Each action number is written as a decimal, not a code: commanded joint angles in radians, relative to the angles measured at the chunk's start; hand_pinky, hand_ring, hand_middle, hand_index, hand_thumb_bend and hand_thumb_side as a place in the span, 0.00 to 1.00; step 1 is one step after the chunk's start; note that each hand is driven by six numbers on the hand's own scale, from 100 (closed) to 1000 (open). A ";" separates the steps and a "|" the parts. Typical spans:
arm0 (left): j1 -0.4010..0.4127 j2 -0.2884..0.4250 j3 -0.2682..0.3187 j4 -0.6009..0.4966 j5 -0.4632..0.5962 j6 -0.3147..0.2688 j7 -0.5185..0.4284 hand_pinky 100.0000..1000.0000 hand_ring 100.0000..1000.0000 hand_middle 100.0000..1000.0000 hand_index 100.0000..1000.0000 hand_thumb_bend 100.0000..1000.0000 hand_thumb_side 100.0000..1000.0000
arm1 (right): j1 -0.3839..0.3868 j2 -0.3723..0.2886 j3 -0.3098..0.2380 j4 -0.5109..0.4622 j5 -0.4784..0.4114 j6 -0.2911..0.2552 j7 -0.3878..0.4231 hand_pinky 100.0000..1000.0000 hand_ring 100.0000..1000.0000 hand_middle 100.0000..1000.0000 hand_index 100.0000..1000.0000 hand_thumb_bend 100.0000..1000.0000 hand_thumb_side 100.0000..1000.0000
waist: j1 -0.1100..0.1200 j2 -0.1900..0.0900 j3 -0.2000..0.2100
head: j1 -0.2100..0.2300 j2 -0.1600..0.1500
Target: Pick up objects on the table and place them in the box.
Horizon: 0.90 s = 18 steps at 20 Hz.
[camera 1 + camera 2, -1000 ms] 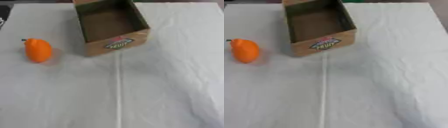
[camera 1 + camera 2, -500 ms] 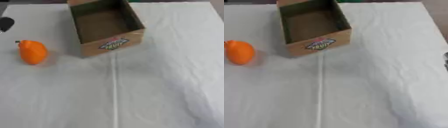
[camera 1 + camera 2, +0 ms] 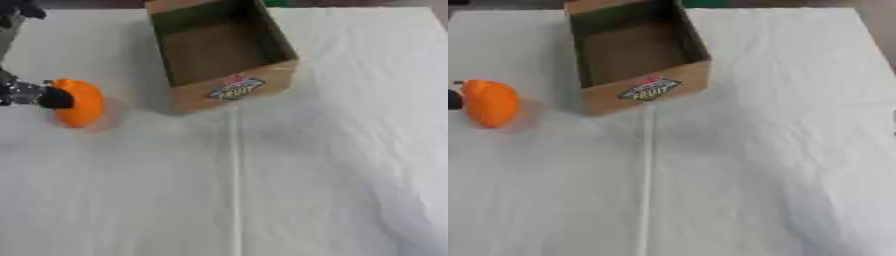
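An orange, rounded fruit-like object lies on the white cloth at the left. The open cardboard box with a fruit label on its front stands empty at the top centre, turned at an angle. My left hand comes in from the left edge at the height of the orange object. One black fingertip stretches out straight against the object's left side, and nothing is held. Of my right hand only a dark sliver shows at the right edge in the right eye view.
A white cloth covers the table, with a straight crease running from the box toward me. A dark part of my left hand shows in the top left corner.
My left hand has come in from the left edge and reached the orange object's left side. The whole picture has shifted a little, so the camera has moved. Box and object lie as before.
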 commanded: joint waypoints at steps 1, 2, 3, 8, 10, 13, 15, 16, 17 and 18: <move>-0.040 0.032 -0.032 0.034 0.000 -0.018 -0.074 0.46 0.73 0.81 0.94 1.00 0.92 | -0.006 -0.027 -0.005 -0.014 -0.008 0.001 0.003 0.75 0.78 0.74 0.83 0.00 1.00 | -0.001 -0.029 0.005 | 0.013 -0.001; -0.052 0.031 -0.046 0.055 -0.002 -0.019 -0.087 0.46 0.73 0.81 0.94 1.00 0.91 | -0.005 -0.027 -0.005 -0.014 -0.009 0.002 0.004 0.75 0.78 0.74 0.83 0.00 1.00 | -0.001 -0.033 0.008 | 0.016 -0.003; -0.062 0.027 -0.059 0.077 0.000 -0.018 -0.095 0.46 0.74 0.82 0.95 1.00 0.90 | -0.005 -0.026 -0.004 -0.014 -0.010 0.002 0.005 0.75 0.78 0.74 0.83 0.00 1.00 | -0.001 -0.036 0.011 | 0.017 -0.004; -0.108 -0.008 -0.116 0.200 0.028 0.011 -0.102 0.47 0.75 0.83 0.98 1.00 0.80 | -0.004 -0.022 -0.003 -0.014 -0.016 0.004 0.007 0.75 0.78 0.74 0.83 0.00 1.00 | -0.003 -0.048 0.013 | 0.018 -0.008; -0.121 -0.026 -0.135 0.253 0.041 0.019 -0.106 0.47 0.75 0.83 0.98 1.00 0.78 | -0.003 -0.021 -0.004 -0.014 -0.018 0.004 0.006 0.75 0.78 0.74 0.83 0.00 1.00 | -0.005 -0.051 0.011 | 0.011 -0.006; -0.145 -0.059 -0.159 0.331 0.048 0.025 -0.095 0.47 0.74 0.83 0.98 1.00 0.77 | -0.001 -0.018 -0.004 -0.014 -0.019 0.004 0.005 0.75 0.78 0.74 0.83 0.00 1.00 | -0.007 -0.055 0.006 | -0.006 -0.002; -0.160 -0.086 -0.173 0.383 0.036 0.029 -0.080 0.46 0.74 0.82 0.98 1.00 0.77 | -0.002 -0.016 -0.004 -0.014 -0.020 0.004 0.006 0.75 0.78 0.74 0.83 0.00 1.00 | -0.009 -0.055 0.001 | -0.014 -0.002; -0.167 -0.099 -0.180 0.409 0.029 0.029 -0.073 0.46 0.74 0.82 0.97 0.99 0.77 | -0.002 -0.016 -0.004 -0.014 -0.020 0.003 0.006 0.75 0.78 0.74 0.83 0.00 1.00 | -0.010 -0.054 -0.002 | -0.015 -0.003; -0.173 -0.109 -0.185 0.432 0.021 0.027 -0.067 0.46 0.74 0.82 0.97 0.98 0.77 | -0.002 -0.015 -0.004 -0.014 -0.020 0.003 0.006 0.75 0.78 0.74 0.83 0.00 1.00 | -0.010 -0.054 -0.004 | -0.016 -0.004; -0.177 -0.118 -0.190 0.456 0.011 0.024 -0.063 0.45 0.73 0.81 0.97 0.97 0.76 | -0.002 -0.015 -0.004 -0.014 -0.021 0.003 0.006 0.75 0.78 0.74 0.83 0.00 1.00 | -0.010 -0.053 -0.006 | -0.015 -0.004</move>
